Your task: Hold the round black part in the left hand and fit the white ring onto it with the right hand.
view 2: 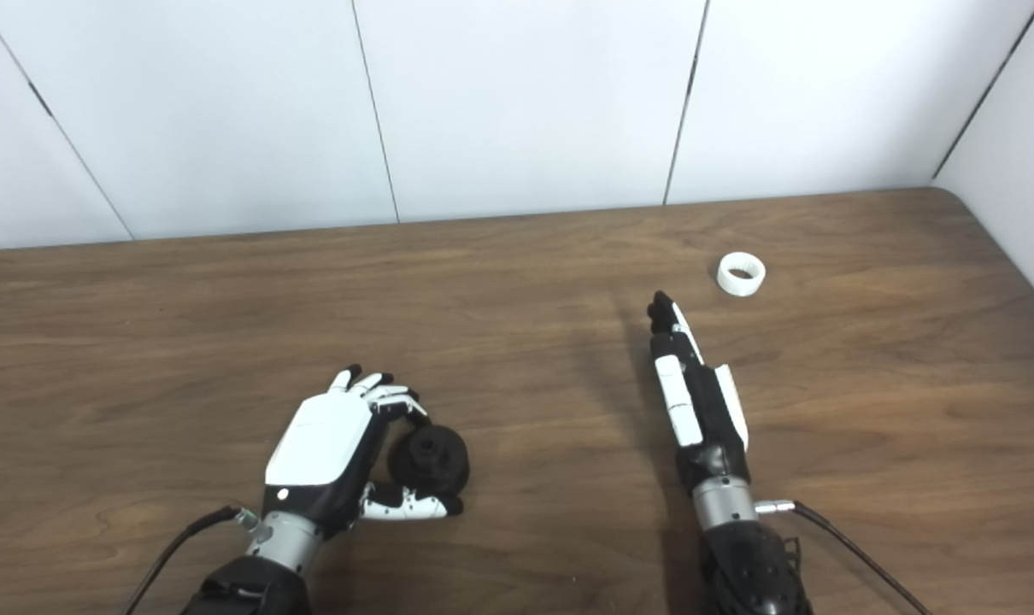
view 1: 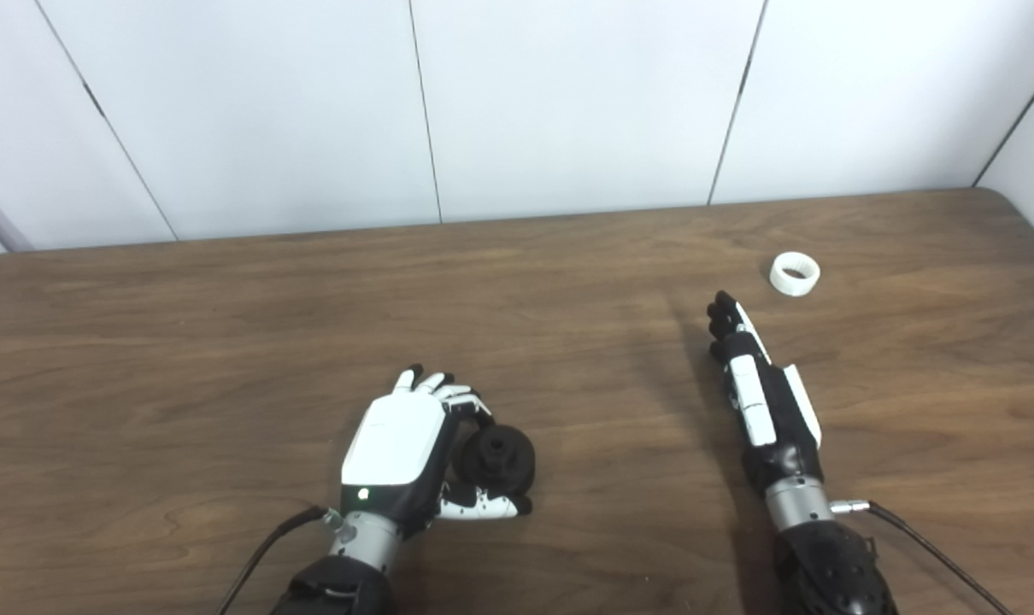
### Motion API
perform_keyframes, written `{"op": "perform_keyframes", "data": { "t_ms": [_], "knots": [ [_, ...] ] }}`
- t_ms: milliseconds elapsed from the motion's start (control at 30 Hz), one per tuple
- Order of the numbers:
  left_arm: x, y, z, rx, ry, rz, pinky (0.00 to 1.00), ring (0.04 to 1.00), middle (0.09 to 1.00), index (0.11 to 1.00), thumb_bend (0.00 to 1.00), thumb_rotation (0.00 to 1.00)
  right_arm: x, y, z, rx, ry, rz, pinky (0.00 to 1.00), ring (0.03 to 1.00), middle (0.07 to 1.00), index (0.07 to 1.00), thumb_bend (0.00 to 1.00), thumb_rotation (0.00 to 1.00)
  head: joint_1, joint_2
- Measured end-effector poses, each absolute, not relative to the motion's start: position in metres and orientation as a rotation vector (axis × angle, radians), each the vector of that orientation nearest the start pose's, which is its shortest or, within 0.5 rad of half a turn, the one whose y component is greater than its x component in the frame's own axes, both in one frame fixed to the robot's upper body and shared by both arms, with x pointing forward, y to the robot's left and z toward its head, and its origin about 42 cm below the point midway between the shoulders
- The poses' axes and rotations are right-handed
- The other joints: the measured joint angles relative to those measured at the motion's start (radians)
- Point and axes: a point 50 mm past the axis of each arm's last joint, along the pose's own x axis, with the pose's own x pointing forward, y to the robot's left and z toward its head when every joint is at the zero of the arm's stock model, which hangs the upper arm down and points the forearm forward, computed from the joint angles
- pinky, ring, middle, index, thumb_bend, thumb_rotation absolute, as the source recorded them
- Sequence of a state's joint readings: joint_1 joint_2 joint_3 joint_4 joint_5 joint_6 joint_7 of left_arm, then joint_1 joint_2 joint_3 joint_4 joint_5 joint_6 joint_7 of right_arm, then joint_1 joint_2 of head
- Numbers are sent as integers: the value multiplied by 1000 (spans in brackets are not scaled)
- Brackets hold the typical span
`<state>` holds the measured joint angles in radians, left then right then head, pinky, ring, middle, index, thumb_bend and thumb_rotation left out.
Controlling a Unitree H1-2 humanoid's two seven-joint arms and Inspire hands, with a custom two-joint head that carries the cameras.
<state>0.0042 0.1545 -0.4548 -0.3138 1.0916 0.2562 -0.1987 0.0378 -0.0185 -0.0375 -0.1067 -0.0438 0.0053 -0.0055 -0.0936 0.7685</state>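
The round black part (view 1: 496, 457) sits low on the wooden table (view 1: 226, 342), near the front edge and left of centre. My left hand (view 1: 397, 444) wraps it: fingers curl over its far side and the thumb presses along its near side. The white ring (view 1: 795, 273) lies flat on the table at the far right, by itself. My right hand (view 1: 756, 384) is seen edge-on with its fingers stretched straight ahead and nothing in it. Its fingertips stop a short way before the ring and left of it.
White wall panels (view 1: 568, 102) rise behind the table's far edge. The table's rounded right corner (view 2: 953, 201) is well to the right of the ring and behind it. A cable (view 1: 927, 547) trails from my right wrist and another from my left wrist.
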Motion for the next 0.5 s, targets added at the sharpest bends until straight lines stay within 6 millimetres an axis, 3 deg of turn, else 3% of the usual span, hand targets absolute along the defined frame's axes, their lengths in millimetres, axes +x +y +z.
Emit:
{"op": "perform_keyframes", "data": {
  "t_ms": [500],
  "knots": [
    [242,125,143,1149,-173,-310,1000,897,793,485,520,54,268,-232,114,-41,-51,-61,996,966,954,967,539,975,18,5]
  ]
}}
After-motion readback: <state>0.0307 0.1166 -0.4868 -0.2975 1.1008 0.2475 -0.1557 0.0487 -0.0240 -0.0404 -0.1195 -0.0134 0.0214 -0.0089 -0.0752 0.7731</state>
